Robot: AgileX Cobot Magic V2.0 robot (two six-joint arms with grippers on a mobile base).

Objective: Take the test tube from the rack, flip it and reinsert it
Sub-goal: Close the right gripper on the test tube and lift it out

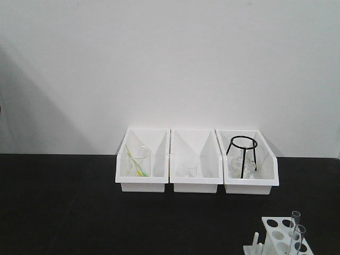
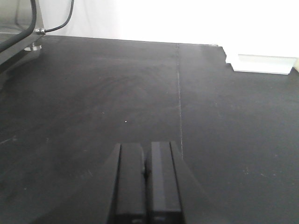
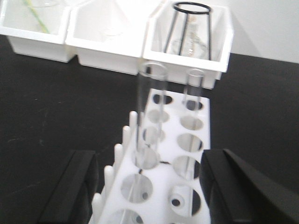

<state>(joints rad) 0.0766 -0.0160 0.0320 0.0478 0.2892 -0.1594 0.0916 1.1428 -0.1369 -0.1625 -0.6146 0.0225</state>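
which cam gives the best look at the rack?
Right wrist: the rack fills the frame, holes and pegs clear. Front view catches only its top at the bottom-right edge. Left wrist shows none of it.

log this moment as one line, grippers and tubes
stage: pre-grasp | right gripper: open, straddling rack | near test tube, far test tube: upright in rack holes | left gripper: shut, over table

On the black table (image 1: 64, 212), against the white wall (image 1: 159, 64), I see a left bin (image 1: 142, 186) holding a beaker (image 1: 139, 159), a middle bin (image 1: 195, 186) holding a smaller beaker (image 1: 188, 168), and a right bin (image 1: 249, 187) holding a black wire stand (image 1: 243, 142).
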